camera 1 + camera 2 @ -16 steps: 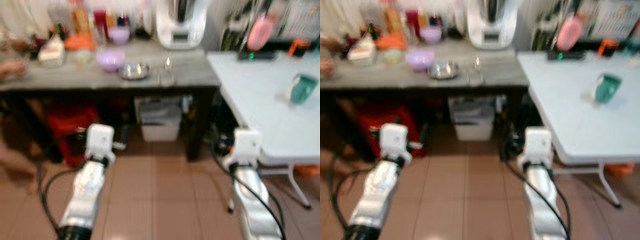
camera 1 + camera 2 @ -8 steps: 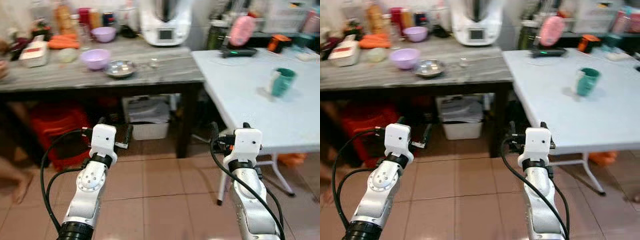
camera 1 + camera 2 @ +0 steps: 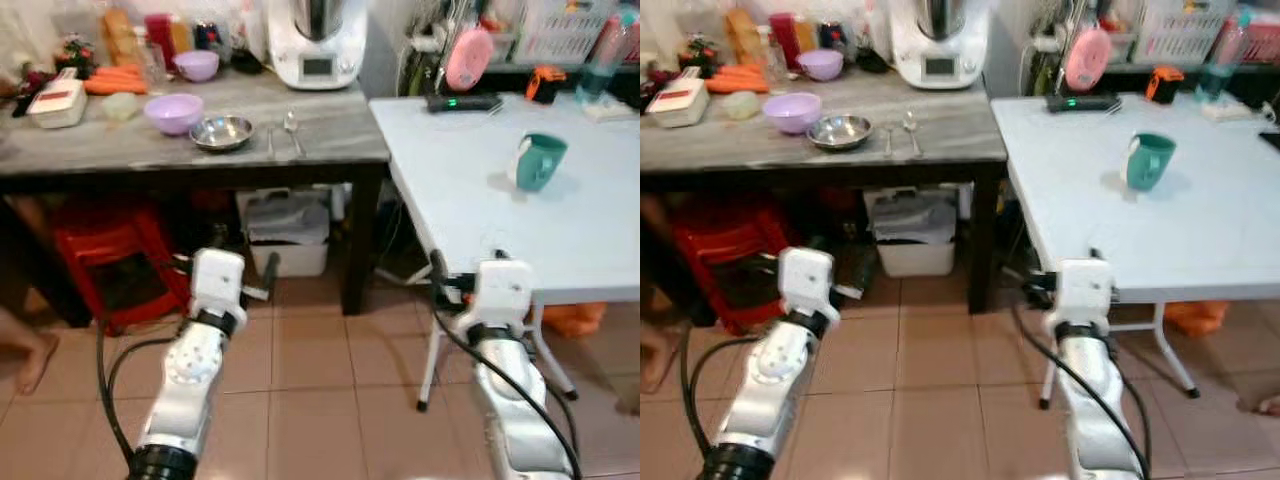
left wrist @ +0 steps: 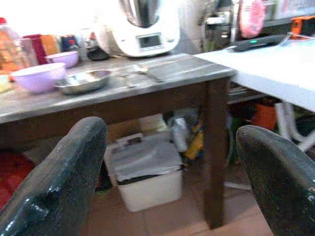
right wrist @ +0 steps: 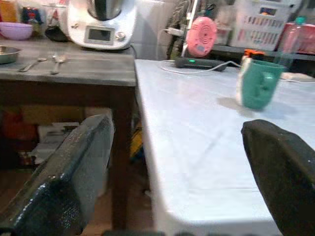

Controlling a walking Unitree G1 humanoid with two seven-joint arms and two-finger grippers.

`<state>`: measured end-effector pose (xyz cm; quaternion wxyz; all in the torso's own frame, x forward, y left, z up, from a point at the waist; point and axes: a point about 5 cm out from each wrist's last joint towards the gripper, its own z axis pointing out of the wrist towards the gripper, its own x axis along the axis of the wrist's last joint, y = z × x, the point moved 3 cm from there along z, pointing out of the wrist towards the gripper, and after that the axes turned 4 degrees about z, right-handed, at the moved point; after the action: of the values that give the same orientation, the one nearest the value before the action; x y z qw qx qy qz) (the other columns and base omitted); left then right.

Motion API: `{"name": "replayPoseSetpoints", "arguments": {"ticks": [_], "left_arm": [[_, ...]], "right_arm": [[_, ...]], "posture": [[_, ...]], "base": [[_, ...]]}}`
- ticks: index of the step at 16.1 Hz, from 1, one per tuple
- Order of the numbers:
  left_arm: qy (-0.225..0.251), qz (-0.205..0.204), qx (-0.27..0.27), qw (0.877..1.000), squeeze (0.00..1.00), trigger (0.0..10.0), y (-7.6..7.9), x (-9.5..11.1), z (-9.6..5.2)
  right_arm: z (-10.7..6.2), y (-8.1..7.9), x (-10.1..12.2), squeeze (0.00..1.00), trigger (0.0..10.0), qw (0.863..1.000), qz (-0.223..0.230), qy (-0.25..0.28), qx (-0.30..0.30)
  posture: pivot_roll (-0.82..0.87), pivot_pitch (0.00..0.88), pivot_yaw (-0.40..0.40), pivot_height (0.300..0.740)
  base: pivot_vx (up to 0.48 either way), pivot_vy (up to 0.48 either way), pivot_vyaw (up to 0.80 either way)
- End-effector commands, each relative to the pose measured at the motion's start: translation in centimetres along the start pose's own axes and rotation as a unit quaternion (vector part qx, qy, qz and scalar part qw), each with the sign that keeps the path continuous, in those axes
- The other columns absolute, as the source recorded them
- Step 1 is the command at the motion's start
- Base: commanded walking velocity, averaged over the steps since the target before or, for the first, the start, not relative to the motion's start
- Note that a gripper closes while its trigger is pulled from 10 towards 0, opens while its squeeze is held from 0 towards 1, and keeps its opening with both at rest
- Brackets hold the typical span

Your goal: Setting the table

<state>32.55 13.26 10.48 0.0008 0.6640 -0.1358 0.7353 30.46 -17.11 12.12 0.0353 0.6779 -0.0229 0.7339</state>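
Note:
A dark wooden table (image 3: 130, 158) at the left carries a purple bowl (image 3: 173, 112), a steel bowl (image 3: 222, 131), and a spoon (image 3: 292, 124) beside a fork (image 3: 270, 138). To its right stands a white table (image 3: 470, 205) with a teal mug (image 3: 538, 161) on it. My left gripper (image 4: 170, 128) is open and holds nothing, at about table height in front of the dark table. At the near corner of the white table my right gripper (image 5: 176, 123) is open too, with nothing between its fingers.
A white kitchen machine (image 3: 315, 45), a second purple bowl (image 3: 196, 65), bottles and carrots (image 3: 118, 78) crowd the back of the dark table. Under it are a red stool (image 3: 105, 265) and a white bin (image 3: 288, 238). A person's foot (image 3: 25, 358) rests on the tiled floor at the far left.
The whole view has shifted and sharpened as the camera moved, so more of the white table shows. Both arms have moved and turned in front of me.

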Motion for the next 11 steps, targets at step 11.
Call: {"name": "replayPoseSetpoints", "arguments": {"ticks": [11], "left_arm": [[0.0,0.005,0.003,1.0,0.0,10.0,-1.07,0.26,0.13]], "right_arm": [[0.72,-0.45,0.63,0.0,10.0,1.0,0.014,0.008,-0.002]], "posture": [[-0.01,0.0,-0.001,0.74]], "base": [[0.0,-0.294,0.0]]}}
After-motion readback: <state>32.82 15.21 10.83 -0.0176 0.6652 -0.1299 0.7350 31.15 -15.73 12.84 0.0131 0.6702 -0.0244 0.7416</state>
